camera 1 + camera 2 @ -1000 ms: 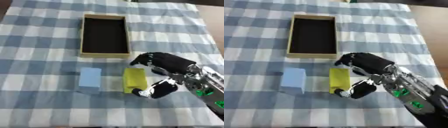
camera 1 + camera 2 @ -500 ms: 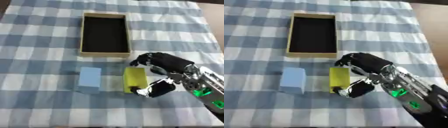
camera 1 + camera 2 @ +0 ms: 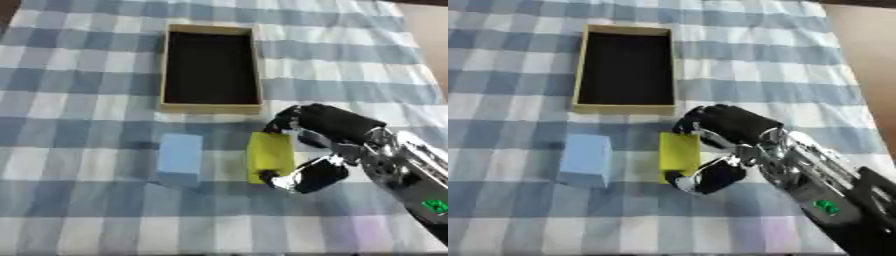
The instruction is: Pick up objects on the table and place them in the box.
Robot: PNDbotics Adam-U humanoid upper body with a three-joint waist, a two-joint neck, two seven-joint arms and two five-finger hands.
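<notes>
A yellow block [image 3: 269, 154] lies on the checked cloth just below the box. My right hand [image 3: 325, 141] comes in from the lower right and brackets the block: its fingers [image 3: 293, 116] curl over the far end and its thumb [image 3: 293, 178] presses the near end. A light blue block [image 3: 180, 157] stands on the cloth to the left of the yellow one, untouched. The open box [image 3: 210, 106], tan-walled with a dark inside, sits above both blocks and holds nothing I can see. My left hand shows in neither view.
The blue and white checked cloth [image 3: 79, 90] covers the table. A bare tan strip of table [image 3: 864, 60] shows at the right edge. My right forearm [image 3: 833, 200] crosses the lower right corner.
My right hand has closed in on the yellow block, the thumb sliding up against its near end. Both blocks and the box stay where they were.
</notes>
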